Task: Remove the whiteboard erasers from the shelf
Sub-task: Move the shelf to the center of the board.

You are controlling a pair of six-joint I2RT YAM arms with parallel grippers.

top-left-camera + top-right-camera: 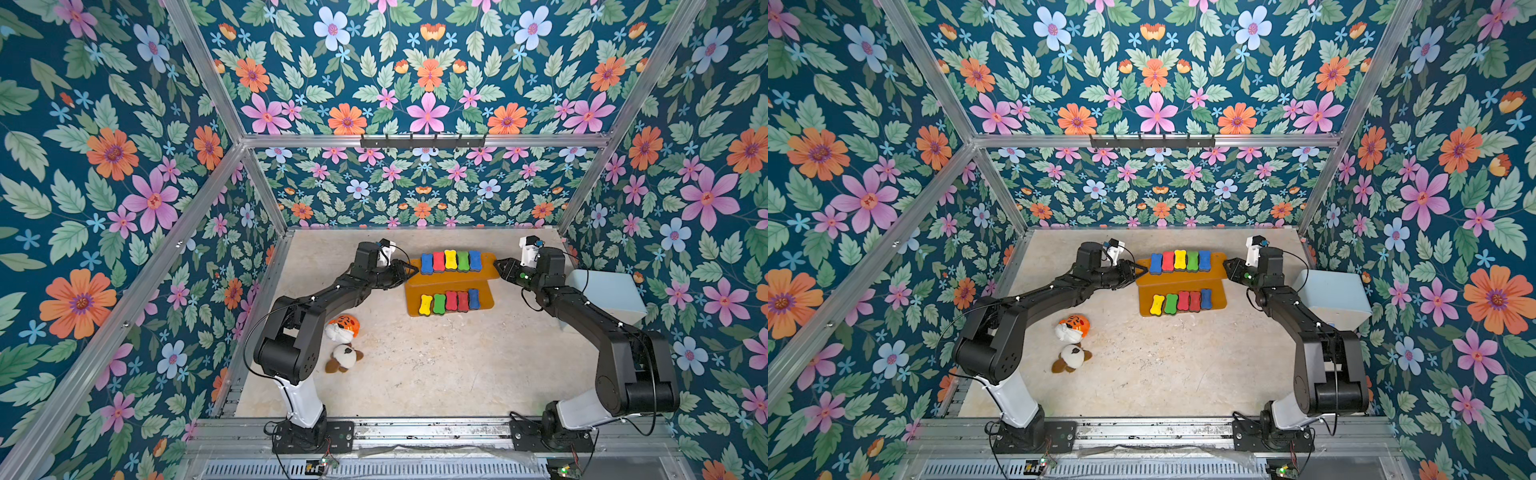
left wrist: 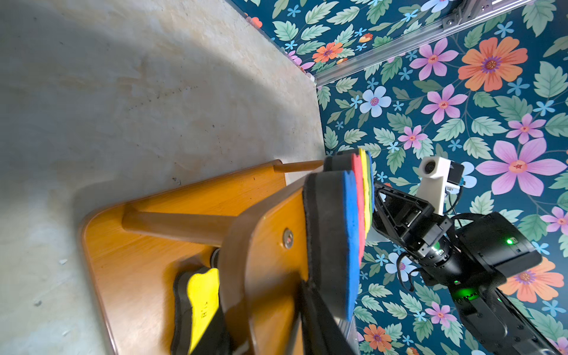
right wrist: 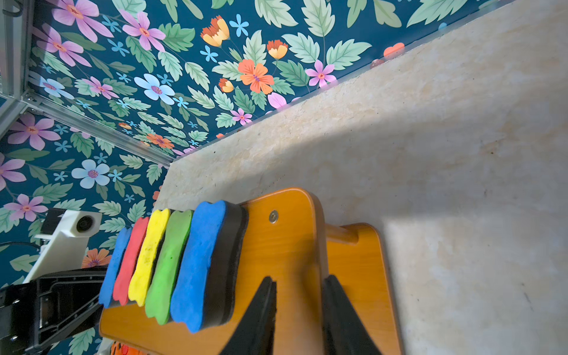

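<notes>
Shows the task with nothing yet achieved: all ten whiteboard erasers [image 1: 451, 259] sit on the shelf [image 1: 453, 282], none on the table [image 1: 415, 374]. Carries five on the far, upper tier (blue, red, yellow, green, blue, left to right) and five on the near, lower tier (yellow, green, red, red, blue). Places the left gripper [image 1: 414, 270] at the left end of the upper board and the right gripper [image 1: 497, 264] at its right end. In the right wrist view, sets the right jaws narrowly parted to either side of the board's edge, no eraser between them; pressing on the board or just clear of it, cannot tell. Cannot tell for the left either, its fingers being barely in frame. Leaves all ten removals to do. No brand or label legible; faint dark marks on the lower yellow eraser [image 2: 203, 307], too blurred to read.
</notes>
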